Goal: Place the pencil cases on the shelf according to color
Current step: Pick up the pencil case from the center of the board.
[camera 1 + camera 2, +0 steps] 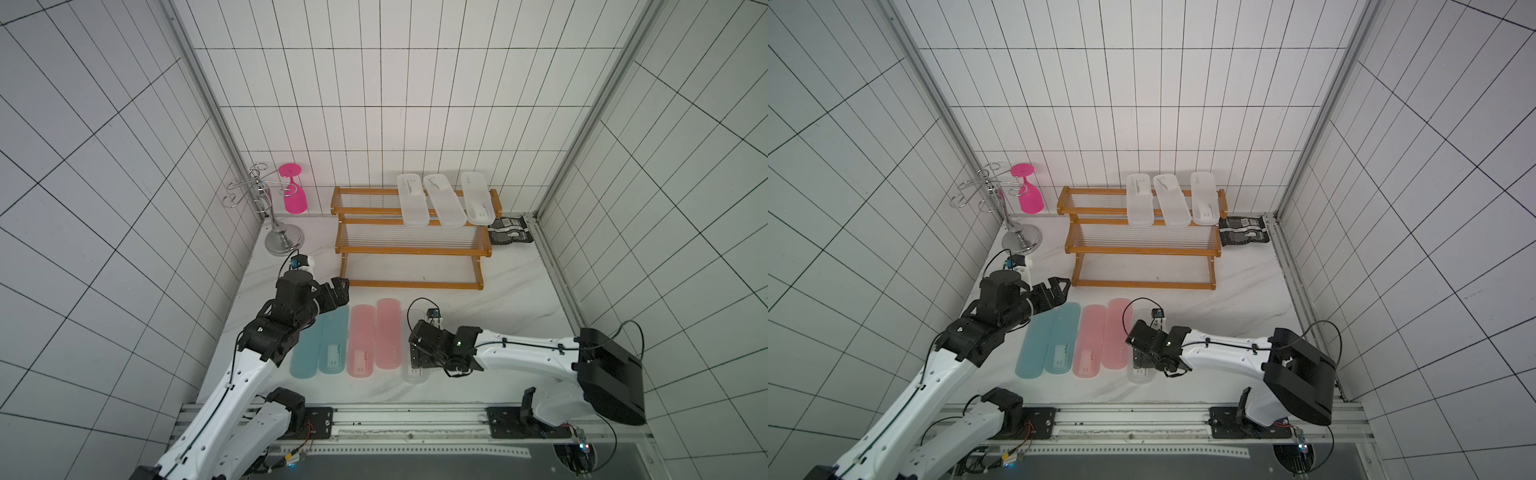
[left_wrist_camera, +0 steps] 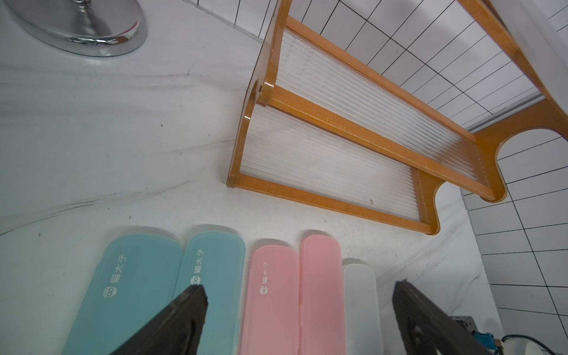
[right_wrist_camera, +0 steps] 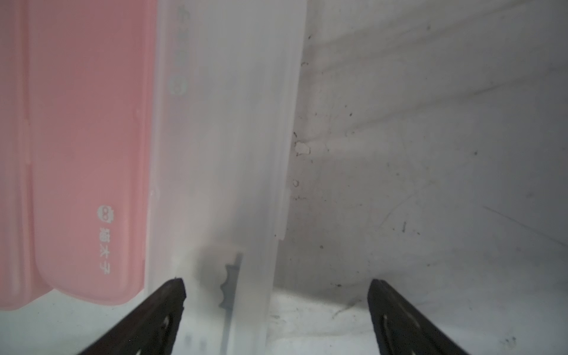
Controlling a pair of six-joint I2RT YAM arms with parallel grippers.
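Right gripper [image 3: 276, 282] wide open, empty, above clear case [image 3: 227, 138] on near table [image 1: 498, 299]. Left gripper [image 2: 298, 287] open, empty. I read "猫太子" on teal cases [image 2: 138, 276], pink cases [image 2: 273, 292] to their right. Three white cases [image 1: 442, 199] on far shelf [image 1: 411, 249], top tier, right end.

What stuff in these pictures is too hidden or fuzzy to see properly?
1. Clear case on the table: the right arm covers its middle in both top views.
2. Teal cases: the left arm covers part of them in both top views.
3. Labels on the three clear cases on the shelf: too small to read in the top views.
4. Dark patterned thing beside the shelf: too small to identify.
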